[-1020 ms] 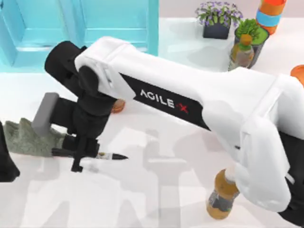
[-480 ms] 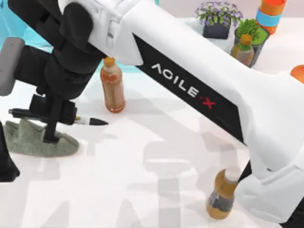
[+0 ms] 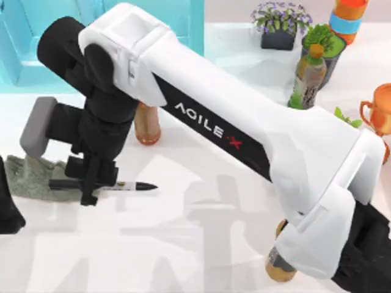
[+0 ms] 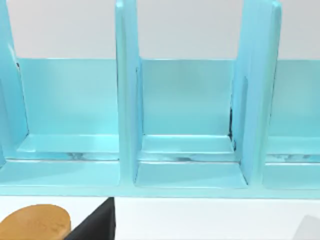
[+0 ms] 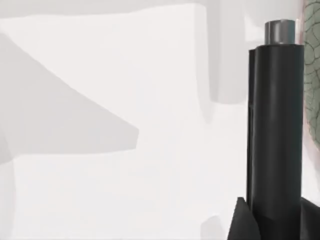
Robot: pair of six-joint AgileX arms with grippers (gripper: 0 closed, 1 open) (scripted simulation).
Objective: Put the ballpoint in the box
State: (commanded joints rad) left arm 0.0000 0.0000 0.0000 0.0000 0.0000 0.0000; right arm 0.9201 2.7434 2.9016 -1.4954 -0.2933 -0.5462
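The right gripper (image 3: 91, 186) pinched the ballpoint (image 3: 122, 185) level above the table (image 3: 201, 244), just beside the green object (image 3: 30, 177), tip pointing away from it; an orange bottle (image 3: 146, 125) stood beyond the green object. Farther back sat the blue box (image 3: 153, 30); the left arm (image 3: 7, 210) rested beside the green object, and I could not tell its fingers' state.

- A scaly grey-green object (image 3: 30, 178) lies near the left edge of the white counter (image 3: 201, 244).
- An orange bottle (image 3: 147, 124) stands upright near the middle of the counter, partly hidden.
- A second bottle (image 3: 307, 76) stands toward the back right, just beside a dark pot with a green plant (image 3: 324, 39).
- A dark planter of purple flowers (image 3: 280, 23) sits at the back.
- An orange cup (image 3: 379, 110) stands at the right edge.
- Another brown bottle (image 3: 275, 265) stands at the front right.
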